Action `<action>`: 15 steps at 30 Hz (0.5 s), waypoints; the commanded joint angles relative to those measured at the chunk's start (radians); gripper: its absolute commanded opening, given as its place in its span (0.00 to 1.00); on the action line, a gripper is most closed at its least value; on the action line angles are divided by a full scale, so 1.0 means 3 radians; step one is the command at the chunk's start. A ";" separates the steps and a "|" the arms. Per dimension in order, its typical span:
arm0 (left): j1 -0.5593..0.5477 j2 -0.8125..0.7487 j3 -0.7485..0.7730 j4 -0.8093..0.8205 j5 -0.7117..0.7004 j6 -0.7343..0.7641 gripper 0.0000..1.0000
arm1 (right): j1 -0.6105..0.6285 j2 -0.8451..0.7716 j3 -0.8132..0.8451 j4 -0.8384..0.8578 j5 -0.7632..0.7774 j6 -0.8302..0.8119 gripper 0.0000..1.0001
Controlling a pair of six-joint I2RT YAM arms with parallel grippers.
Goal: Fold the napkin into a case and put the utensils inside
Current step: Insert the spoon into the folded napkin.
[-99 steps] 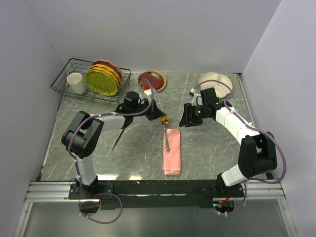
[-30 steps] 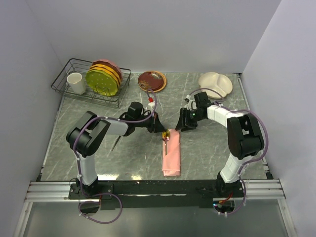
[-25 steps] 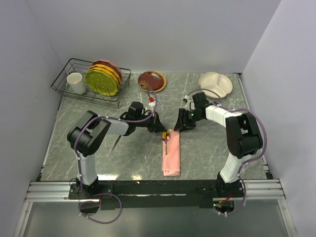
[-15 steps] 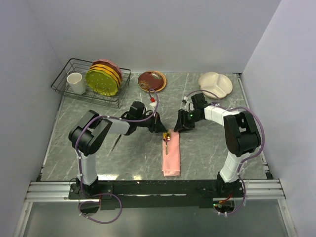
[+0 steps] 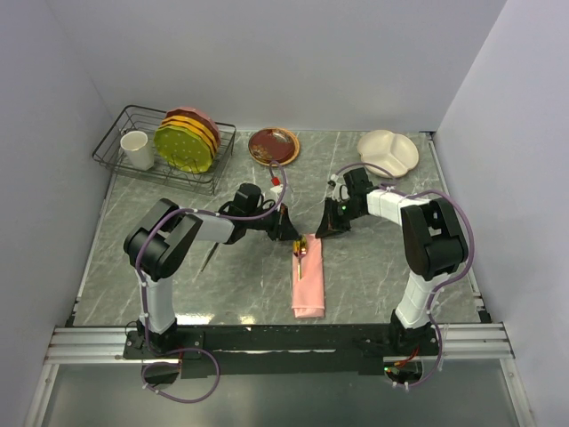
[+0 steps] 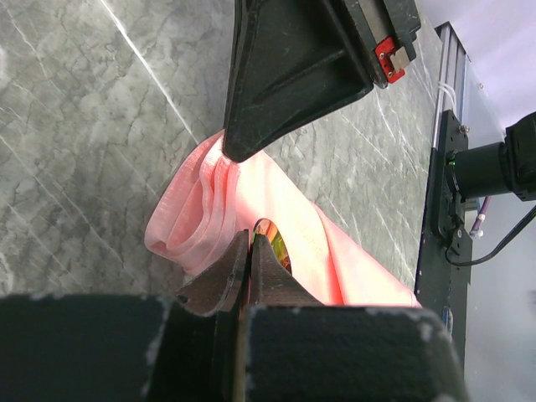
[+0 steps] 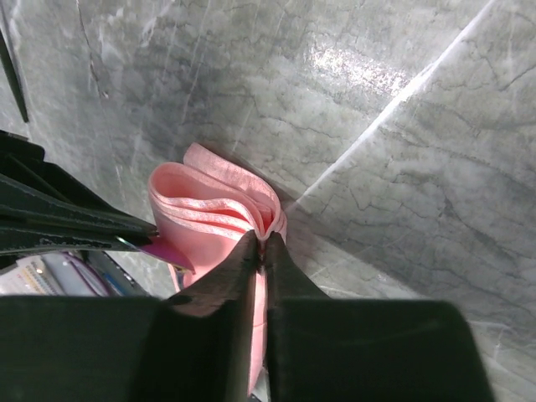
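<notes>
The napkin [image 5: 308, 283] lies as a narrow salmon-pink case at the table's middle, its open far end gaping in layers [image 7: 209, 201]. My right gripper [image 5: 321, 231] [image 7: 260, 240] is shut on the cloth's top edge at the right side of that mouth. My left gripper [image 5: 294, 235] [image 6: 251, 237] is shut on a utensil. That utensil's gold head [image 6: 270, 238] [image 7: 167, 251] pokes past the tips and rests over the cloth at the mouth. Its thin handle runs down along the cloth. A thin dark utensil [image 5: 211, 253] lies on the table to the left.
A wire rack [image 5: 120, 133] at the back left holds a white cup [image 5: 138, 149] and several plates [image 5: 187, 140]. A red-brown plate [image 5: 273, 145] and a cream divided dish [image 5: 388, 149] sit along the back. Walls close in on both sides.
My right gripper came down at the case's far end and shut on the cloth edge. My left gripper crept a little toward the mouth with the utensil.
</notes>
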 commanded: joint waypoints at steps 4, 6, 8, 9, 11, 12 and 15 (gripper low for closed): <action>-0.0026 -0.0001 -0.0011 0.0063 0.0126 0.0013 0.05 | 0.0026 0.0024 0.0149 0.0107 -0.0024 0.0067 0.00; -0.0031 -0.0006 -0.0031 0.0068 0.0131 0.0003 0.06 | 0.0021 0.0024 0.0149 0.0107 -0.0014 0.0067 0.00; -0.0037 -0.0011 -0.0042 0.0058 0.0126 0.0003 0.06 | 0.0021 0.0019 0.0143 0.0112 -0.0009 0.0067 0.00; -0.0042 -0.0016 -0.0062 0.0058 0.0121 0.0003 0.06 | 0.0021 0.0014 0.0148 0.0113 -0.0009 0.0072 0.00; -0.0042 -0.0027 -0.0072 0.0043 0.0126 0.0018 0.06 | 0.0021 0.0009 0.0143 0.0107 0.0006 0.0072 0.00; -0.0042 -0.0027 -0.0083 0.0038 0.0131 0.0013 0.06 | 0.0026 0.0003 0.0143 0.0112 0.0011 0.0072 0.00; -0.0052 -0.0032 -0.0093 0.0028 0.0116 0.0028 0.08 | 0.0021 -0.0002 0.0128 0.0107 0.0006 0.0072 0.00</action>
